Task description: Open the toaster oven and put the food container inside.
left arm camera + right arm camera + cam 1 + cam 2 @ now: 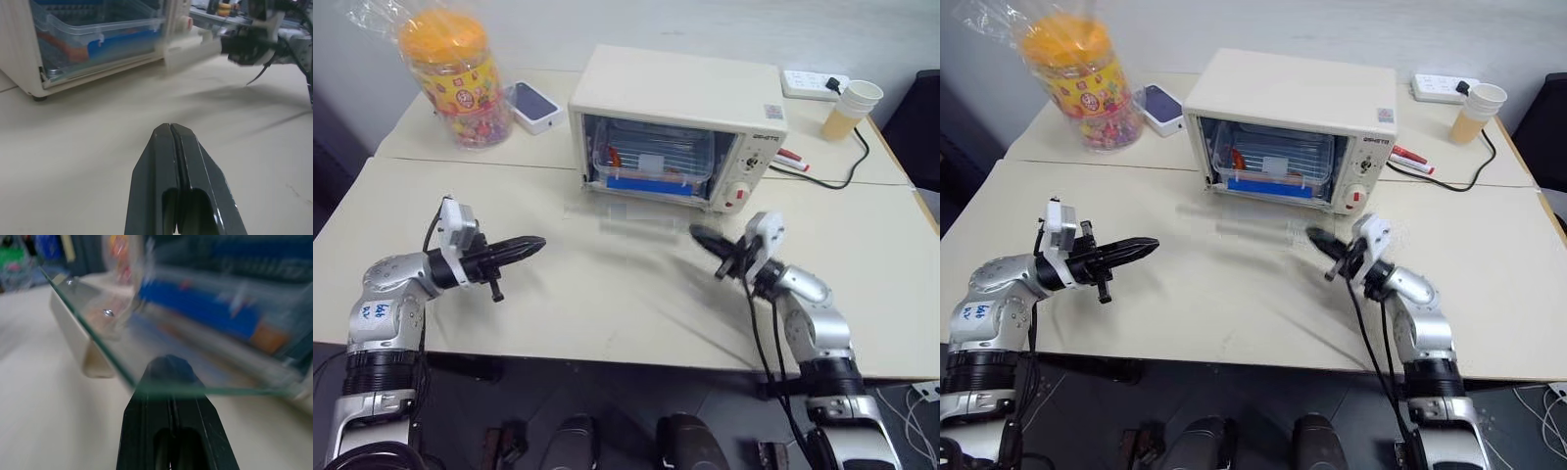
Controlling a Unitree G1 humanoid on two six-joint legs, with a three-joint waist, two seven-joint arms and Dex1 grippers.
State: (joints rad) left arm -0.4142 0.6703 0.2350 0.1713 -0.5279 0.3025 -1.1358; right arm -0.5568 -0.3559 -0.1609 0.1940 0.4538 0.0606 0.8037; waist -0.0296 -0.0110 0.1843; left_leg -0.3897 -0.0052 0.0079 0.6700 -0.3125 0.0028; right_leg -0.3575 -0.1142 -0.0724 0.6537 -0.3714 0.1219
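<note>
Glass of the toaster oven door lies over the tip of the closed, empty right gripper, so it is best raised slowly and squarely shut against the oven front, over the food container inside, the closed, empty left gripper kept aside; the door's exact angle is blurred.
</note>
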